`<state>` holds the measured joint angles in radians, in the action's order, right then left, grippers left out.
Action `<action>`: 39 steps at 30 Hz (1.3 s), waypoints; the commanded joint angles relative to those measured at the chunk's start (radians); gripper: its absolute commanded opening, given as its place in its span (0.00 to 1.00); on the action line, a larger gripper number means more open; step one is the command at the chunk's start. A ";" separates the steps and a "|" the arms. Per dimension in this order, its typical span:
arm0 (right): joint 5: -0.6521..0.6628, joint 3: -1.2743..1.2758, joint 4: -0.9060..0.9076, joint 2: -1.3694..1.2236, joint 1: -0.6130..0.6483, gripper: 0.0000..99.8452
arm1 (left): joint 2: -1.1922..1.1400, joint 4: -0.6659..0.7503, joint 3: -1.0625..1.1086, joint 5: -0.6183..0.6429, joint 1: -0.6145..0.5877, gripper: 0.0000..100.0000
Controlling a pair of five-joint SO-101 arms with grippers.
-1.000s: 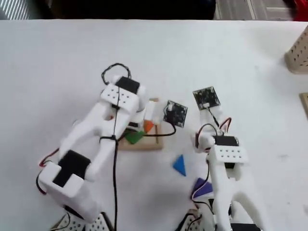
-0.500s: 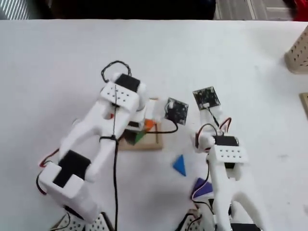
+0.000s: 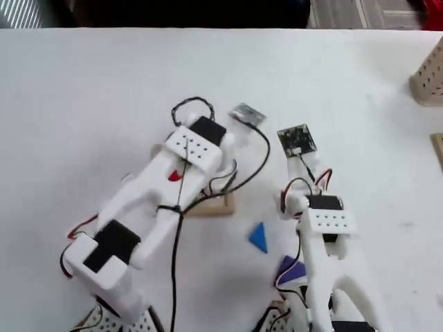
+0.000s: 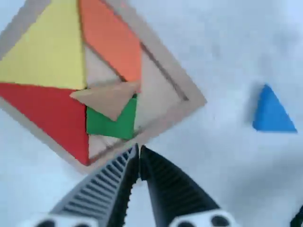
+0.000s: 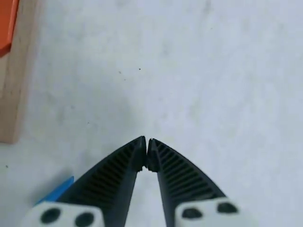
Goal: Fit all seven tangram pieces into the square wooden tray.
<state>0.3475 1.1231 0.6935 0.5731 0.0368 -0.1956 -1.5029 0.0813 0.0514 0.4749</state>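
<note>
The square wooden tray (image 4: 182, 101) holds a yellow triangle (image 4: 47, 52), an orange parallelogram (image 4: 111, 40), a red triangle (image 4: 45, 111) and a green piece (image 4: 113, 124). A tan triangle (image 4: 106, 98) lies askew, partly over the green piece. My left gripper (image 4: 138, 153) hangs shut and empty above the tray's near edge. A blue triangle (image 3: 258, 237) lies on the table beside the tray, and a purple piece (image 3: 289, 268) sits by the right arm (image 3: 325, 225). My right gripper (image 5: 146, 146) is shut over bare table, with the tray's edge (image 5: 16, 85) off to one side.
In the high view the left arm (image 3: 173, 180) covers most of the tray, leaving one corner (image 3: 216, 205) showing. Loose black cables loop around both arms. A perforated wooden block (image 3: 429, 76) stands at the far right edge.
The left arm has lifted out of the tray and swung back and to the right, now hiding the orange and green pieces in the high view. The right arm has not moved.
</note>
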 commanded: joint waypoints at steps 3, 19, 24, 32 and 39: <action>-0.008 -0.023 -0.010 0.021 0.010 0.02 | -0.022 0.394 0.196 0.373 -0.018 0.02; -0.008 -0.023 -0.007 0.022 0.008 0.02 | -0.021 0.499 0.290 0.494 -0.081 0.02; -0.008 -0.023 -0.008 0.022 0.008 0.02 | 0.025 0.470 0.302 0.462 -0.051 0.02; -0.008 -0.025 -0.008 0.022 0.008 0.02 | 0.282 0.462 0.433 0.394 -0.047 0.02; -0.008 -0.025 -0.008 0.022 0.010 0.02 | 0.292 0.545 0.520 0.394 -0.182 0.02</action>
<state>0.3475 1.1231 0.6935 0.5731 0.0353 0.0821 -1.0042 0.5877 0.4565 0.3613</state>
